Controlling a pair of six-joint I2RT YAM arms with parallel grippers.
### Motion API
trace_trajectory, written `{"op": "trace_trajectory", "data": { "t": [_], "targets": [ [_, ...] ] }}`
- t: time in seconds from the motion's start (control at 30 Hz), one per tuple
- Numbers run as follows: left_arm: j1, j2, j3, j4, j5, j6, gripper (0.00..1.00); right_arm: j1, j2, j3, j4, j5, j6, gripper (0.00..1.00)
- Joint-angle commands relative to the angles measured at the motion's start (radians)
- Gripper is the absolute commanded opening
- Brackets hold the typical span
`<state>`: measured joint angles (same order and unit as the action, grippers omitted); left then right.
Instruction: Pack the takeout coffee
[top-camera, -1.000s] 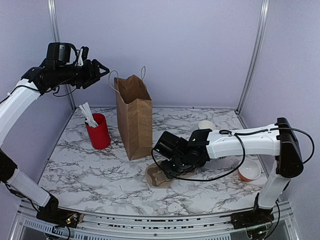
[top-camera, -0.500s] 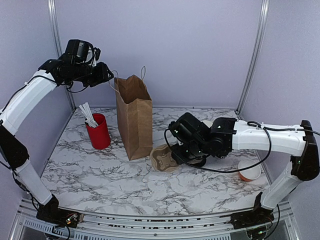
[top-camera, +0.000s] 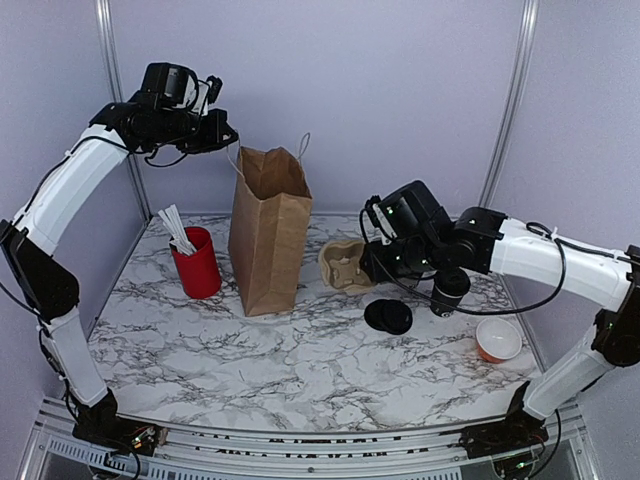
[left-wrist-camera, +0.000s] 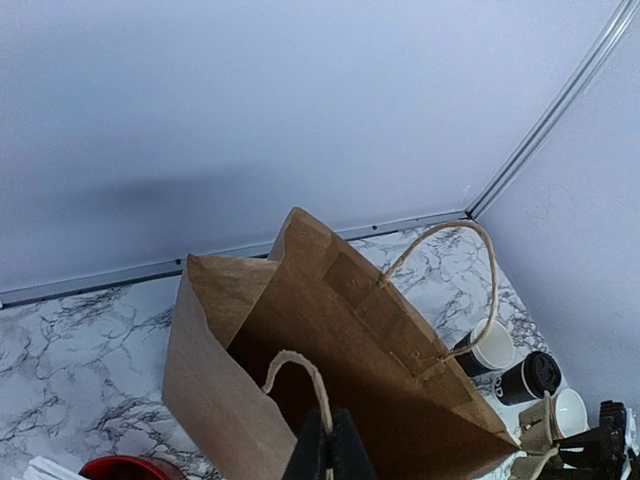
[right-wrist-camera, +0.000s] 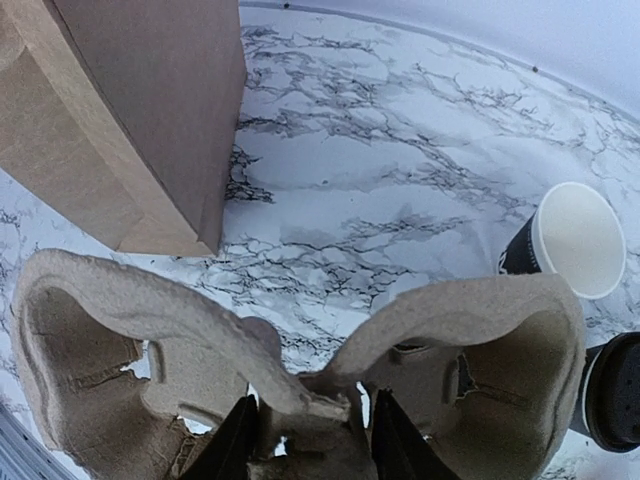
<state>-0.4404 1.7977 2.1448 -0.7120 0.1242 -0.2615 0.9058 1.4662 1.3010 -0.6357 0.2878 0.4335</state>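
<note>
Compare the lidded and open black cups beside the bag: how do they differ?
The lidded cup is capped with a black lid; the open cup has none, its white interior showing. The open cup stands nearer the paper bag than the lidded cup. Both are black, upright on the table.

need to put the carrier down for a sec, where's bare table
Bare: the wide front strip of table, bordered by the red cup, the bag and the loose lid; the carrier should fit there. Crowded: the right side, where loose lid, lidded cup, open cup and bowl cluster.
</note>
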Motion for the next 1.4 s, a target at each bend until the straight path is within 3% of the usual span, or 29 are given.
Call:
{"op": "trace_trajectory", "data": {
  "t": [0.0, 0.17, 0.33, 0.63, 1.0, 1.2, 1.37],
  "targets": [
    [0.003, 0.021, 0.108, -0.027, 0.186, 0.122, 0.00, -0.032, -0.030, 0.075, 0.032, -0.015, -0.053, 0.37],
    [0.003, 0.038, 0.178, -0.059, 0.324, 0.168, 0.00, -0.052, -0.020, 0.123, 0.017, -0.017, -0.079, 0.37],
    [0.002, 0.014, 0.093, -0.076, 0.399, 0.196, 0.00, -0.056, -0.023, 0.161, -0.014, 0.015, -0.096, 0.37],
    [-0.011, -0.024, 0.005, -0.075, 0.442, 0.198, 0.00, -0.058, -0.100, 0.206, -0.076, 0.104, -0.128, 0.38],
    [-0.147, -0.022, -0.015, -0.073, 0.436, 0.200, 0.00, -0.058, -0.200, 0.284, -0.075, 0.171, -0.218, 0.40],
    [-0.200, -0.047, -0.049, -0.088, 0.408, 0.206, 0.00, -0.058, -0.210, 0.281, -0.009, 0.079, -0.268, 0.40],
    [-0.209, -0.084, -0.088, -0.089, 0.419, 0.199, 0.00, -0.059, -0.229, 0.193, 0.122, -0.115, -0.305, 0.40]
  ]
}}
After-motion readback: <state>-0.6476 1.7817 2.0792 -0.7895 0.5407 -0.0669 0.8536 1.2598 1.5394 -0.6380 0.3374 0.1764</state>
